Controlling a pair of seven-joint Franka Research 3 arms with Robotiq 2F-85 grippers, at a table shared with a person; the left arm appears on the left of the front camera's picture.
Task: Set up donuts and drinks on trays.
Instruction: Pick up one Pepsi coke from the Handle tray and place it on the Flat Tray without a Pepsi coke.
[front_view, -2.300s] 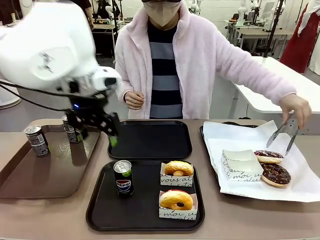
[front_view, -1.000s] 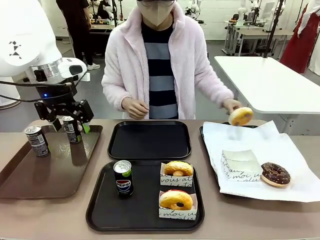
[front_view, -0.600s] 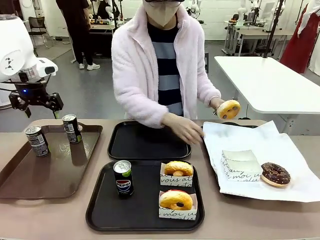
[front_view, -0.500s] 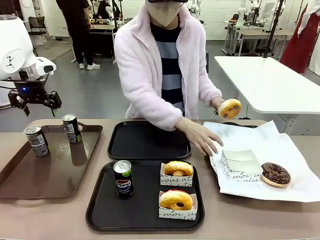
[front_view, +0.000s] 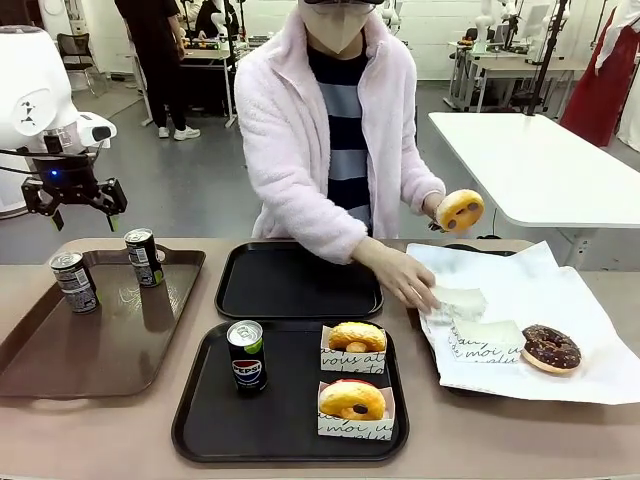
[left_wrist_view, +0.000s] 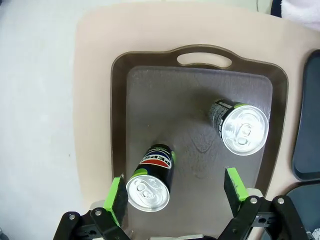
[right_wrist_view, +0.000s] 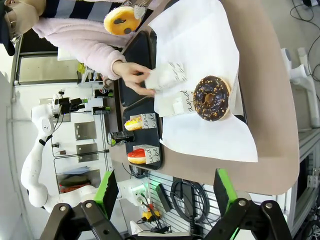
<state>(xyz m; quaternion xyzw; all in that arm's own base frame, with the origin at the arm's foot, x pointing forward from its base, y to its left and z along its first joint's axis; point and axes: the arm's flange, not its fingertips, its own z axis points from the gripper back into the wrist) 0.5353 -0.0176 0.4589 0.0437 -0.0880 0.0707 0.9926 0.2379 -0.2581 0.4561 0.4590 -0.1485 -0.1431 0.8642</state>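
Observation:
My left gripper (front_view: 82, 216) hangs open above the far end of the brown tray (front_view: 60, 360). In the left wrist view the left gripper (left_wrist_view: 176, 192) looks down on two drink cans, a Pepsi-marked one (left_wrist_view: 150, 181) and a second can (left_wrist_view: 240, 128); both stand apart from its fingers. A third Pepsi can (front_view: 246, 355) and two yellow donuts (front_view: 357, 336) (front_view: 352, 400) in paper holders sit on the near black tray (front_view: 200, 420). The far black tray (front_view: 300, 282) holds nothing. My right gripper (right_wrist_view: 166, 192) is open, high up and off to the side of the chocolate donut (right_wrist_view: 212, 98).
The person holds a yellow donut (front_view: 459, 210) up in tongs, while the other hand (front_view: 410, 280) grips a white paper holder (front_view: 455, 300) on the white paper (front_view: 590, 380). A chocolate donut (front_view: 551, 347) lies there too. A white table (front_view: 540, 170) stands behind on the right.
My left gripper has swung left from the black trays to above the brown tray. The person lifted a yellow donut with tongs and reached across to take hold of a paper holder.

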